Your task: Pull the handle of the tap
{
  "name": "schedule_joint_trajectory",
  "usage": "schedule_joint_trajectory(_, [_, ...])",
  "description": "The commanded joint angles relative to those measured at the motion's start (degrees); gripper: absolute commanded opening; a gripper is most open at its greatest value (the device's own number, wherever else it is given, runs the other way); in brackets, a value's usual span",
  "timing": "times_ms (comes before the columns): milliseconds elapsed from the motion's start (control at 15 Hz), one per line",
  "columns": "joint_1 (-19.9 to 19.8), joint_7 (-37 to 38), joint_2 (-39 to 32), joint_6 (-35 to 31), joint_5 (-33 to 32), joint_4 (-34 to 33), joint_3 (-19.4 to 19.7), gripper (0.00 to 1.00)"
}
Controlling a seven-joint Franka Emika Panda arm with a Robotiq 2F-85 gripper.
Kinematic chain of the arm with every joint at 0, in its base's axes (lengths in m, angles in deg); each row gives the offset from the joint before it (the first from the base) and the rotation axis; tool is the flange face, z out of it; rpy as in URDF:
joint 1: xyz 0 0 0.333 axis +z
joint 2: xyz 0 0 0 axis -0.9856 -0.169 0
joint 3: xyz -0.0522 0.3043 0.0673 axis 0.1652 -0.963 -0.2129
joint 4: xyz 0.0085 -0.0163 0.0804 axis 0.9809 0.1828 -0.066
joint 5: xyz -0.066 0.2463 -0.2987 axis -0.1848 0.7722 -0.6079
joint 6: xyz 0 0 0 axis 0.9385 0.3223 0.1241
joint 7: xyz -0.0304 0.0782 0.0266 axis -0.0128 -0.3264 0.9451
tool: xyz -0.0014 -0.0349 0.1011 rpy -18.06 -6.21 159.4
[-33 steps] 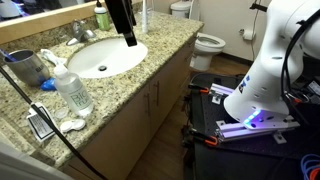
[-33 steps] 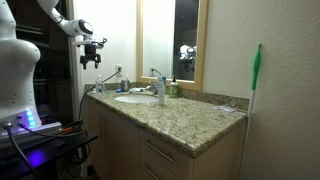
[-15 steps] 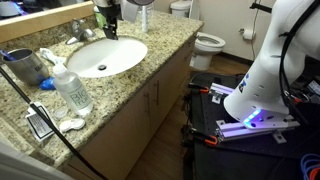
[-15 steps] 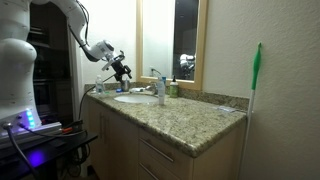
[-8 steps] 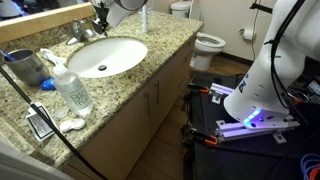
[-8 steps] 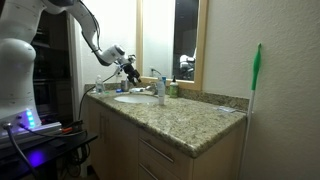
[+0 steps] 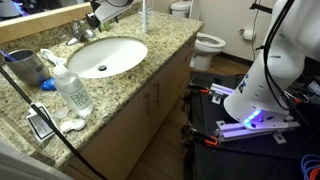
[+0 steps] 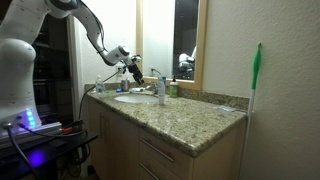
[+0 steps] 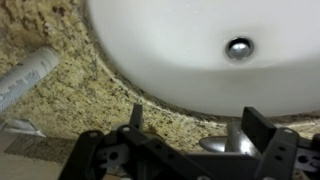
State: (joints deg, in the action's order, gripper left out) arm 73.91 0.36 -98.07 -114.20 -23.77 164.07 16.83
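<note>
The pincer (image 9: 197, 125) is hovering open over the rim of the white basin (image 9: 190, 50), fingers spread wide. The silvery tap (image 9: 228, 146) is showing between them, lower right of the wrist view.

This is looking like a home bathroom: an oval basin (image 7: 105, 57) is sitting in a granite counter (image 7: 165, 48) over wooden cabinets (image 7: 150, 105), a toilet (image 7: 208, 45) is standing beside it, and a mirror (image 8: 157, 40) is hanging above.
</note>
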Motion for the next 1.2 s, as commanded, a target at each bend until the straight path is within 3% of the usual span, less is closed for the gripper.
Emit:
schedule_joint_trajectory(0, [-0.2,-0.6,-6.0,1.8,13.5,-9.9,-0.5,1.0])
schedule_joint_trajectory(133, [-0.5,-0.3,-9.4,2.5,20.5,-16.6,0.7,1.0])
schedule_joint_trajectory(267, [1.3,5.0,-14.2,0.7,21.7,-22.8,4.4,1.0])
schedule_joint_trajectory(333, [1.6,0.6,-8.9,0.5,21.6,-16.0,3.5,1.0])
schedule_joint_trajectory(667, [1.9,4.0,-15.1,0.3,21.9,-23.1,5.2,1.0])
schedule_joint_trajectory(933, [0.6,3.9,-18.5,-2.5,27.1,-29.1,3.7,1.0])
schedule_joint_trajectory(1067, [1.8,5.9,-22.7,-1.6,27.1,-33.8,5.8,1.0])
schedule_joint_trajectory(1133, [2.1,4.1,-18.0,-1.9,27.1,-28.4,5.3,1.0])
